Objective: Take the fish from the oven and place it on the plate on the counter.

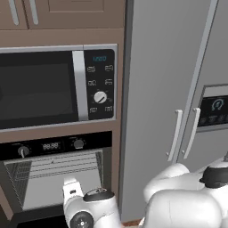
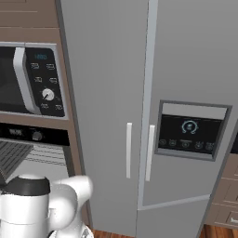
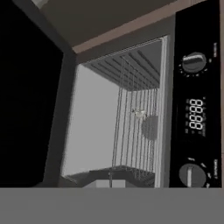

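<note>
Hand view: the gripper is clenched on nothing and faces the open oven [image 3: 118, 122], where the fish [image 3: 139, 113] lies on the rack [image 3: 131, 127], well apart from the hand. Reaching is the step in hand; next the jaws must part and enter the cavity.

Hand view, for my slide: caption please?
Open oven seen sideways, tiny fish on its wire rack, knobs alongside.

fish [image 3: 139, 113] is just a pale speck on the oven [image 1: 58, 178] rack, too small to make out its shape. Oven door runs off the hand view's left edge (dark slab). Left base view: arm covers the cavity's lower front, microwave [image 1: 53, 84] cropped left.
</note>
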